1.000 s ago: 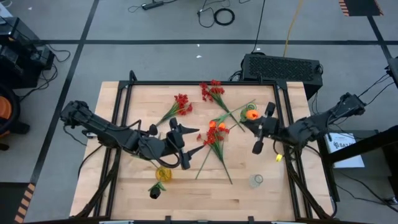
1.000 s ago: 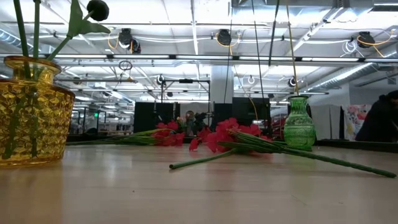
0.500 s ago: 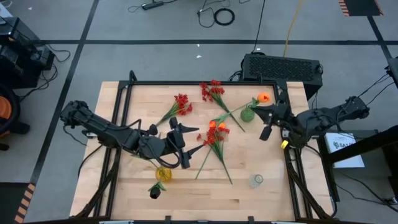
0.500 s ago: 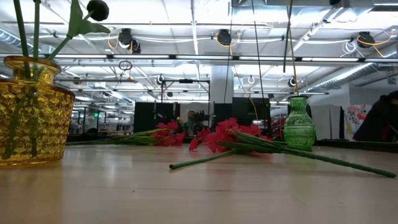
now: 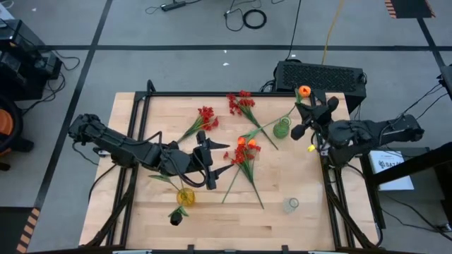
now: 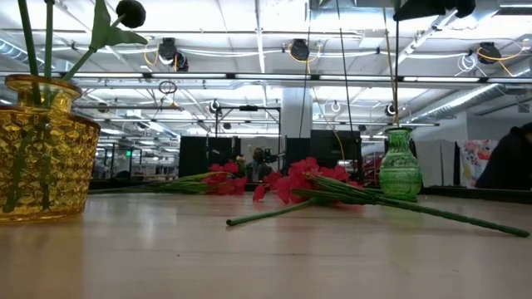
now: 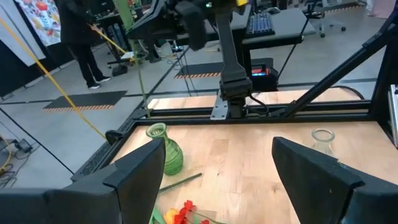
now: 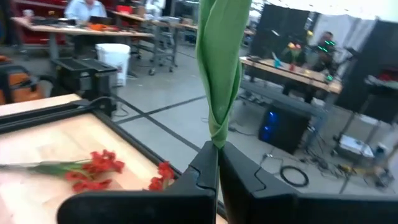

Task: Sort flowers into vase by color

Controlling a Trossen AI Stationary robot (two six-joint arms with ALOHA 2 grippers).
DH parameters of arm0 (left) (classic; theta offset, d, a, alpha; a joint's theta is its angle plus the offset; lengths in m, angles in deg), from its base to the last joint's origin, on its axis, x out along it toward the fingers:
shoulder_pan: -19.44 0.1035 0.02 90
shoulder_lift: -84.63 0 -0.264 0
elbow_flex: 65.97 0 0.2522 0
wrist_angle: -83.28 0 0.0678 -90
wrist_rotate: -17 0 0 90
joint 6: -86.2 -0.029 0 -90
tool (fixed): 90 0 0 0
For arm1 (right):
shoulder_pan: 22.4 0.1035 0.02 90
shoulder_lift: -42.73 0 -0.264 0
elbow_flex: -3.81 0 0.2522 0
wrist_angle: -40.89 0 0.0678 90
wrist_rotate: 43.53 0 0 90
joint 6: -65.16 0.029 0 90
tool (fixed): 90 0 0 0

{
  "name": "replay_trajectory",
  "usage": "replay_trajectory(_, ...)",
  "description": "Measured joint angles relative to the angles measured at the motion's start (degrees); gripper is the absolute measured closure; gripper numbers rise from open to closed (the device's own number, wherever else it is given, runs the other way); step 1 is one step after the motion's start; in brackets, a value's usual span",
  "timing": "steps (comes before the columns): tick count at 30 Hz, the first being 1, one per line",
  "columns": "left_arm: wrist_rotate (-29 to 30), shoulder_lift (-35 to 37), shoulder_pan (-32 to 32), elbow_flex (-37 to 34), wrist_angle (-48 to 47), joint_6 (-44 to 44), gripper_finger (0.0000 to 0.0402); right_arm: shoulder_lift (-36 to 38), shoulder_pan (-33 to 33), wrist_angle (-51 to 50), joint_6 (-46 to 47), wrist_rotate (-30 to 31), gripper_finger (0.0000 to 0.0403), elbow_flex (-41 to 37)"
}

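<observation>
The right gripper (image 5: 311, 121) is clamped on the stem of an orange tulip-like flower (image 5: 304, 91), its fingers (image 8: 205, 171) pressed together around the green stem, which hangs down toward the green vase (image 5: 282, 128) at the table's far right. The left gripper (image 5: 215, 161) hovers mid-table with its fingers (image 7: 137, 171) spread apart, holding nothing, high up, behind and to the right of the yellow vase (image 5: 185, 197) that holds a black flower (image 5: 175, 219). Red flower clusters (image 5: 241, 103) and more orange blooms (image 5: 245, 147) lie on the wooden table (image 5: 141, 219) between the arms. A clear glass vase (image 5: 292, 204) stands near the right front.
</observation>
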Motion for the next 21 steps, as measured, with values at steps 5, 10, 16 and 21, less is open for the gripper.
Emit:
replay_trajectory(5,-0.16,0.0,0.03,0.0,-0.02,0.0,0.01,0.02,-2.11,-1.45,2.66,-3.08,0.0403,0.0)
replay_trajectory(10,-0.18,0.04,-0.06,0.0,-0.72,0.0,0.01,-0.09,-2.75,-4.63,6.53,-4.55,0.0403,0.0)
replay_trajectory(16,-0.18,0.04,-0.06,0.0,-0.98,0.0,0.01,-0.56,-2.75,-6.71,9.84,-5.99,0.0403,-0.05)
replay_trajectory(21,-0.18,0.04,-0.06,0.0,-0.96,0.0,0.01,-1.31,-2.78,-7.3,9.92,-5.75,0.0403,-0.05)
